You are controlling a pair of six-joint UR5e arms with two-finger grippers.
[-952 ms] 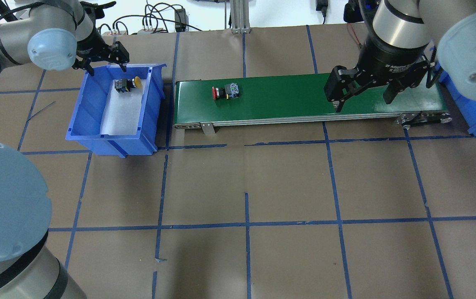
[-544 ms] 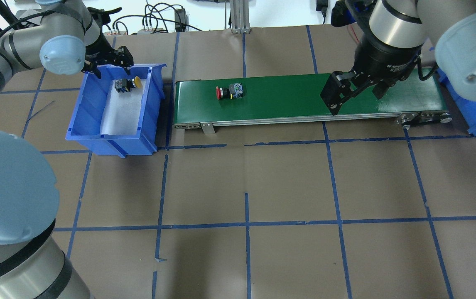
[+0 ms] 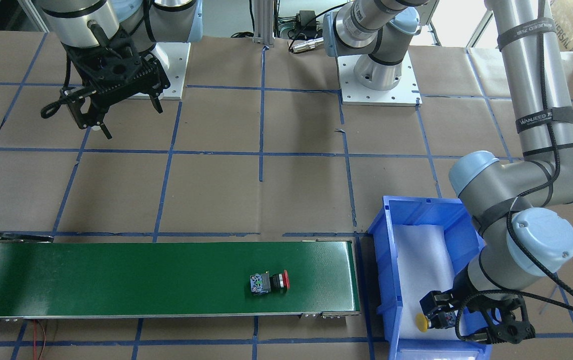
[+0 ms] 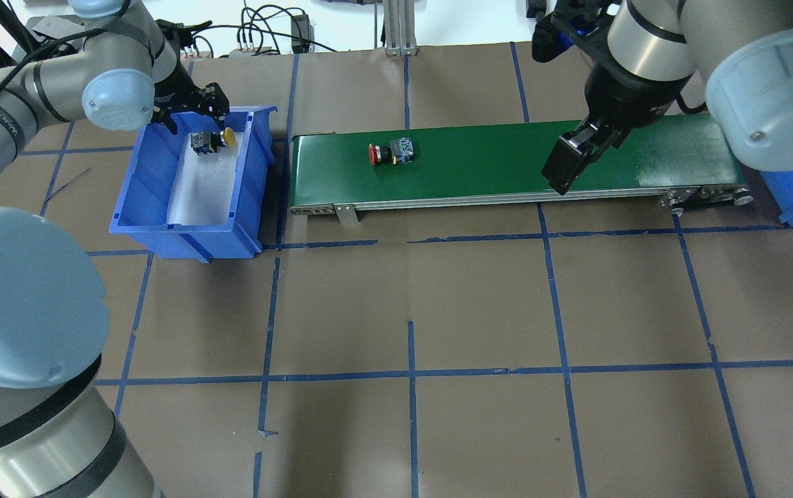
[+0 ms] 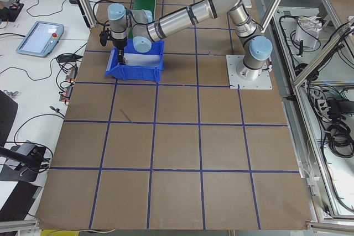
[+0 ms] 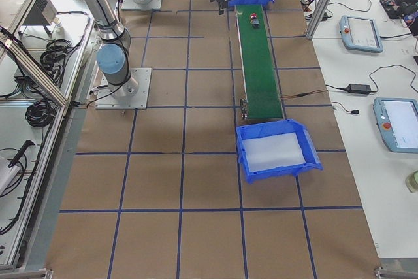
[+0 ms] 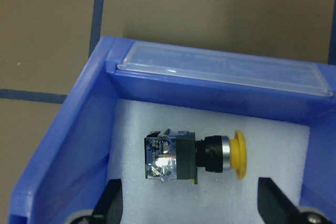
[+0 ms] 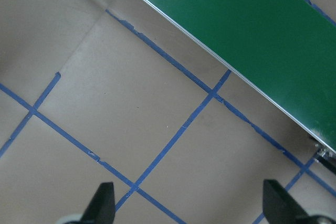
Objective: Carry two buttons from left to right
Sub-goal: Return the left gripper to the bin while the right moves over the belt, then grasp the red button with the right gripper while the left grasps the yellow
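Observation:
The red button (image 4: 391, 152) lies on its side on the green conveyor belt (image 4: 493, 162), near the belt's left end, the right end as seen from the front (image 3: 270, 282). The yellow button (image 7: 194, 156) lies on white foam at the far end of the left blue bin (image 4: 154, 207), cap pointing towards the belt. My left gripper (image 4: 192, 119) hangs open just above it, a finger on each side in the left wrist view, touching nothing. My right gripper (image 4: 567, 166) is open and empty over the belt's near edge, right of centre; its wrist view shows belt and taped table only.
A second blue bin (image 6: 277, 151) with white foam stands past the belt's right end, partly hidden under my right arm in the overhead view. Blue tape lines grid the brown table. Cables and a metal post (image 4: 396, 28) sit along the far edge.
The red button has ridden a little to the right on the belt. My left gripper came down over the bin's far end. My right gripper turned.

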